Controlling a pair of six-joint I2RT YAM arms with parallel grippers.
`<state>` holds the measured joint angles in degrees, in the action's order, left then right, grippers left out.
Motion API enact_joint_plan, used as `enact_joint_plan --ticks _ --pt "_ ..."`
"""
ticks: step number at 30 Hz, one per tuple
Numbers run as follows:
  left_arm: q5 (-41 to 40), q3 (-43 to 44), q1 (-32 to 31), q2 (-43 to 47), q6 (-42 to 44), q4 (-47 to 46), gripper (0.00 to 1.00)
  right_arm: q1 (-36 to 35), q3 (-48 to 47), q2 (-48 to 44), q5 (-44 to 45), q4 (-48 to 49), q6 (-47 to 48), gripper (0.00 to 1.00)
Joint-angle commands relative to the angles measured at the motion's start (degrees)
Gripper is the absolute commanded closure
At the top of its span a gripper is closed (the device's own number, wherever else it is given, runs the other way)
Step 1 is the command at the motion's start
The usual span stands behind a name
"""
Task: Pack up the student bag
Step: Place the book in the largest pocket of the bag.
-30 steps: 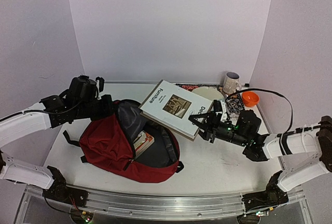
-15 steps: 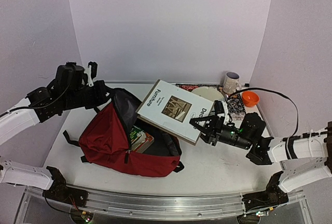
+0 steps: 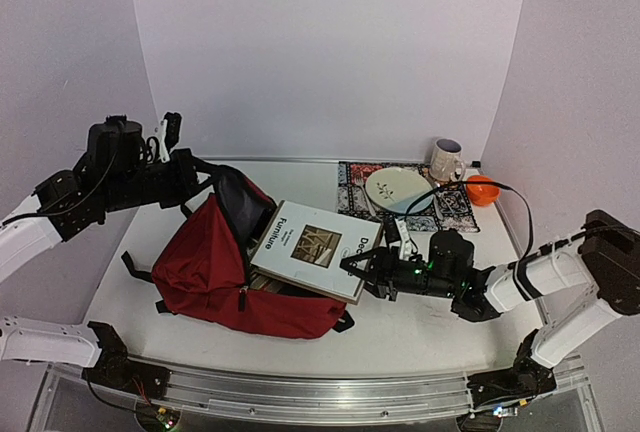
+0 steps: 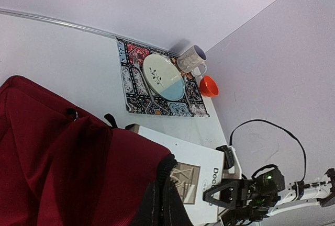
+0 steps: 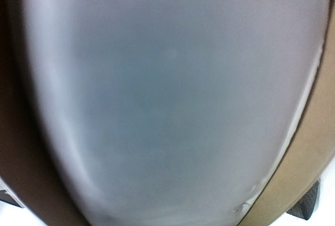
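Observation:
The student bag (image 3: 205,267), dark red with black lining, lies at the table's left, its mouth facing right. My left gripper (image 3: 188,184) is shut on the bag's upper flap and holds it raised; its fingers are hidden in the left wrist view, where the red fabric (image 4: 57,158) fills the lower left. A large white book (image 3: 312,250) lies tilted with its left end in the bag's mouth. My right gripper (image 3: 362,274) is shut on the book's right edge. The book's cover (image 5: 167,100) fills the right wrist view as a blur.
At the back right lies a patterned placemat (image 3: 445,210) with a pale plate (image 3: 398,189) on it. A mug (image 3: 446,159) and an orange bowl (image 3: 482,190) stand beside it. A black bag strap (image 3: 135,267) trails off the bag's left side.
My right gripper has carried the book down and to the left, from above the table into the bag's mouth. My left gripper has pulled the flap up and to the left.

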<state>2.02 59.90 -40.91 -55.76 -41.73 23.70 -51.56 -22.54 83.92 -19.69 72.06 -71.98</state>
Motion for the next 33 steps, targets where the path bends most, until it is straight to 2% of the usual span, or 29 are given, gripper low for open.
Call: enact_joint_plan --ticks 1,7,20,27,33 --pt "2.35 -0.31 0.11 2.13 -2.98 -9.47 1.0 -1.74 -4.06 2.89 -0.35 10.1 0.2 0.88" --pt "2.35 -1.93 0.12 0.44 -6.39 -13.56 1.0 -4.93 -8.47 6.05 -1.4 10.16 0.46 0.89" --pt "-8.7 -1.14 0.14 -1.88 -9.54 -13.95 1.0 -10.64 -13.57 6.17 0.11 2.05 1.55 0.89" --pt "1.15 -0.44 0.09 -2.12 -7.61 -17.06 1.0 -10.52 -12.74 10.47 5.53 2.73 -3.25 0.9" --pt "11.28 0.75 0.12 -1.27 -4.99 -19.42 1.0 -9.84 -12.5 16.75 7.14 10.19 -9.66 0.91"
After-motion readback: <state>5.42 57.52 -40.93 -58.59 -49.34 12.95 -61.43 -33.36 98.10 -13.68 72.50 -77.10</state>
